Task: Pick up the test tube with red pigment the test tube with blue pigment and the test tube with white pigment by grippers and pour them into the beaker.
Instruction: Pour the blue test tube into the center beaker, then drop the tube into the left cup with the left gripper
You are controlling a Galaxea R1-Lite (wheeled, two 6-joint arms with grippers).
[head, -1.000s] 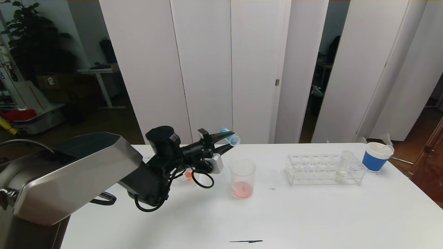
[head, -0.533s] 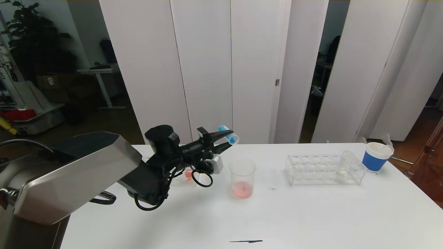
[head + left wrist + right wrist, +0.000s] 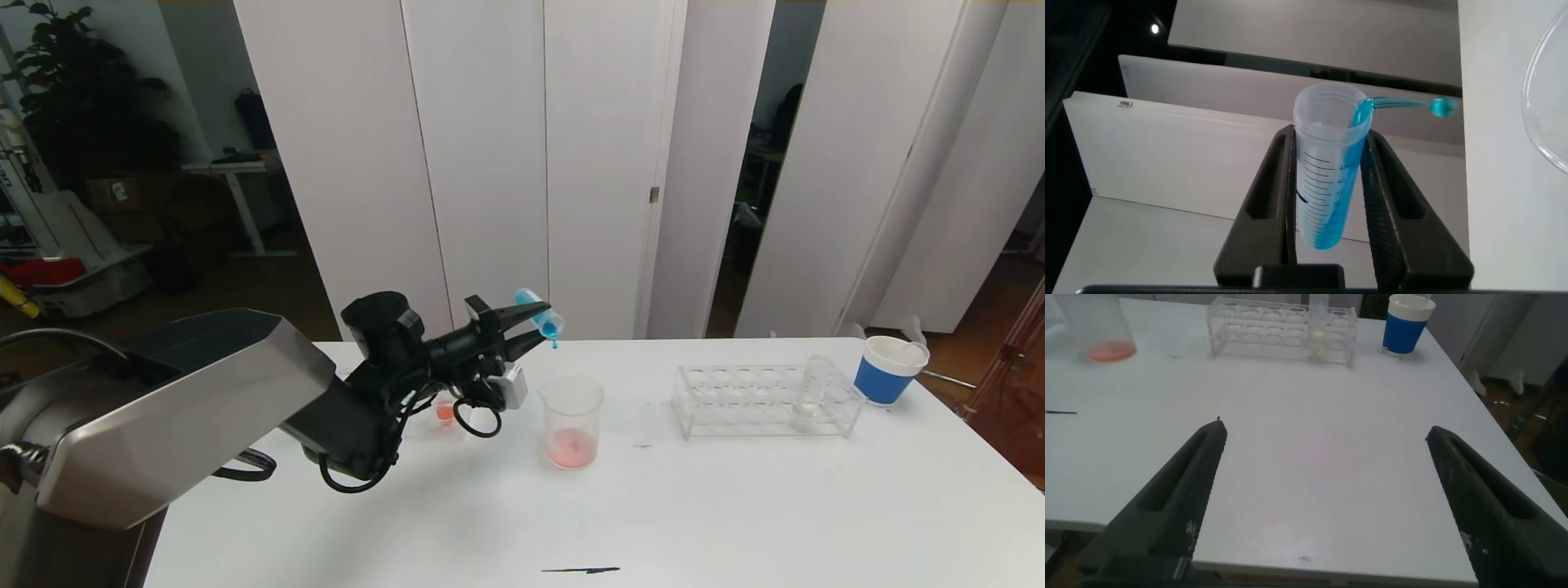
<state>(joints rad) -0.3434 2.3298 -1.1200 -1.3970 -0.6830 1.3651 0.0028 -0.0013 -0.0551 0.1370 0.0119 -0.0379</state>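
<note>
My left gripper (image 3: 536, 324) is shut on the test tube with blue pigment (image 3: 551, 327), held tilted with its mouth down, above and just left of the beaker (image 3: 571, 420). Cyan liquid (image 3: 1404, 104) runs over the lip of the blue tube (image 3: 1327, 180) between the left gripper's (image 3: 1329, 135) jaws, and a drop (image 3: 555, 345) hangs below the mouth. The beaker holds pinkish-red liquid at its bottom. The test tube with white pigment (image 3: 810, 392) stands in the clear rack (image 3: 735, 400). A tube with orange-red liquid (image 3: 443, 412) sits behind the left wrist's cables, partly hidden. My right gripper (image 3: 1323, 433) is open over the table's near right edge.
A blue-and-white paper cup (image 3: 890, 369) stands at the far right, beyond the rack. A short black mark (image 3: 580, 570) lies near the table's front edge. The right wrist view shows the beaker (image 3: 1102, 331), the rack (image 3: 1282, 327) and the cup (image 3: 1407, 325) across the table.
The left gripper has tipped the blue tube further, base up and mouth down. Blue liquid now spills from its mouth. The right arm has not moved.
</note>
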